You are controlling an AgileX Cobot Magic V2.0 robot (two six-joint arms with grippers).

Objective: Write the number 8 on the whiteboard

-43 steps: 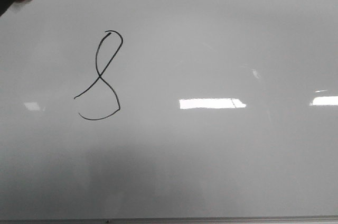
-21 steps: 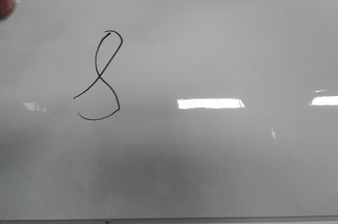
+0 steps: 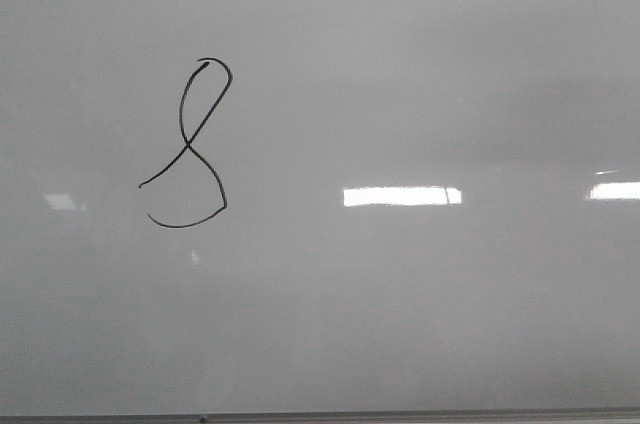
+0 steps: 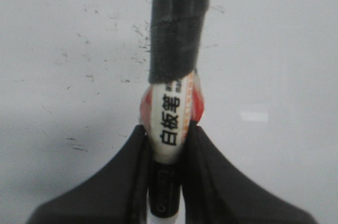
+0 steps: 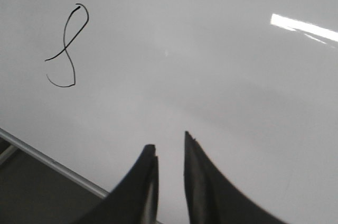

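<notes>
Grey-white board (image 3: 420, 74) fills every view, thin frame along its near edge. Black 8 (image 3: 188, 144) sits on it, lower loop unclosed, well apart from the right gripper (image 5: 170, 150), whose fingers stand slightly parted with nothing between them. Left gripper (image 4: 168, 134) pinches a marker (image 4: 171, 113), which points out past its fingertips.

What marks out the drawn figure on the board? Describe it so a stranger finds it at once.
On the whiteboard, look left of centre. The number 8 is a thin black looping line, its lower loop left unclosed, unlike the bright white reflections nearby.
</notes>
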